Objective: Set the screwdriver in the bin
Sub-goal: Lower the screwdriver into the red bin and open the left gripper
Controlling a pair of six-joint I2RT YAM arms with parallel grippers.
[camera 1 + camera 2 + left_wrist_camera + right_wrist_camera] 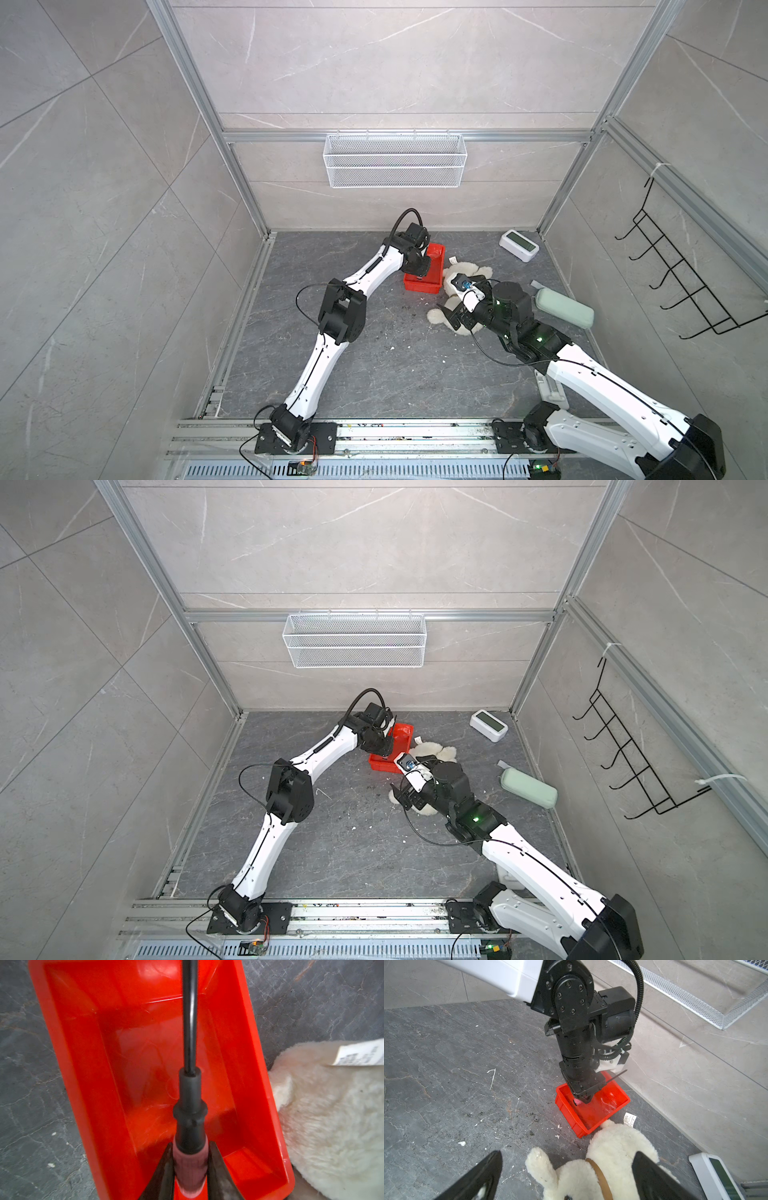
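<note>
Pinching the screwdriver (190, 1118), left jaws apparently over bin (79, 1076).

The left arm (316, 365) and the right arm (602, 386) are each built of glossy white tapered shells dotted with small screw holes, joined by blocky matte-black joint housings. Thin black cables (297, 301) loop loose at the elbows. A thick ribbed black hose (640, 987) arches over the left wrist, beside a round black plate (572, 991) ringed with screws. Green lights (539, 338) glow on the right arm's black housing. The right hand (566, 1154) has flat, black, tapered fingers (483, 1176).
</note>
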